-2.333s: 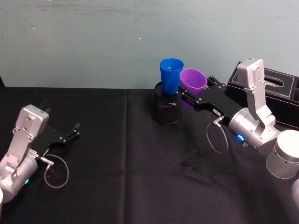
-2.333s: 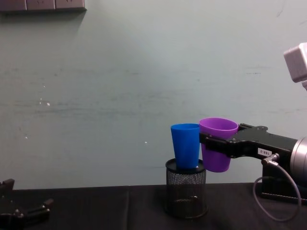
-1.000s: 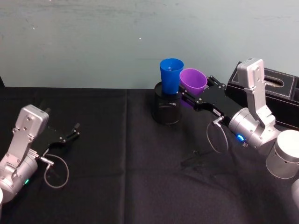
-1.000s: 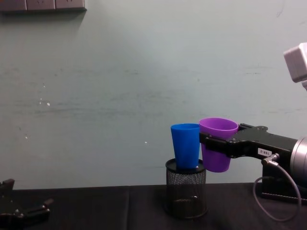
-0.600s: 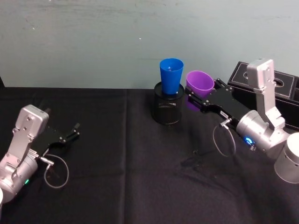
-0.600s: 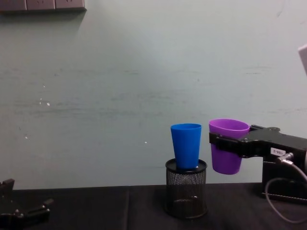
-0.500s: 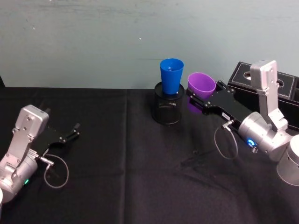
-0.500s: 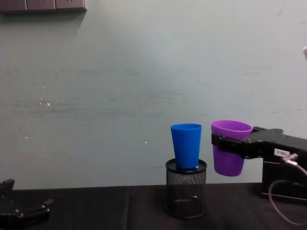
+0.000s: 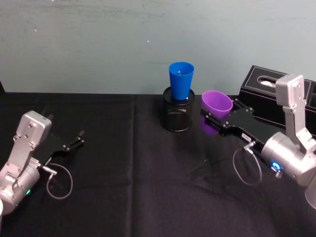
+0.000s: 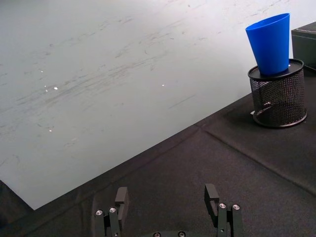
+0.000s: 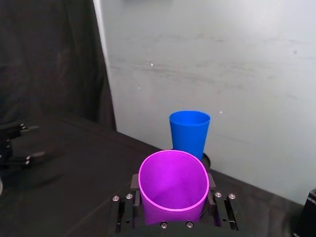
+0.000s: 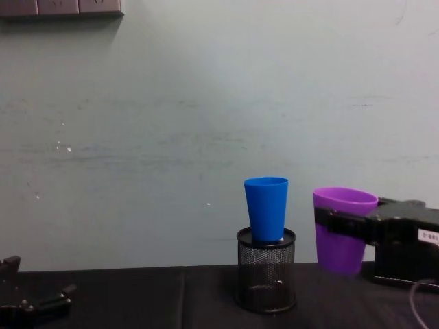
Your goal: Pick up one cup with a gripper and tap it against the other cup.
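Holding purple cup (image 12: 341,255) upright, mouth up | right end effector (image 12: 333,223) clamped on it | blue cup (image 12: 266,209) apart | left end effector (image 10: 166,193) spread

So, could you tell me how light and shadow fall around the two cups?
Head view: the dark cloth shows no shadow under the purple cup in the right gripper, and the idle left gripper blends into it. Right wrist view: the cup's rim glows. Chest view: the blue cup casts no clear shadow on the wall.

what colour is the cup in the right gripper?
Purple. The cup shows best in the right wrist view, clamped in the right gripper.
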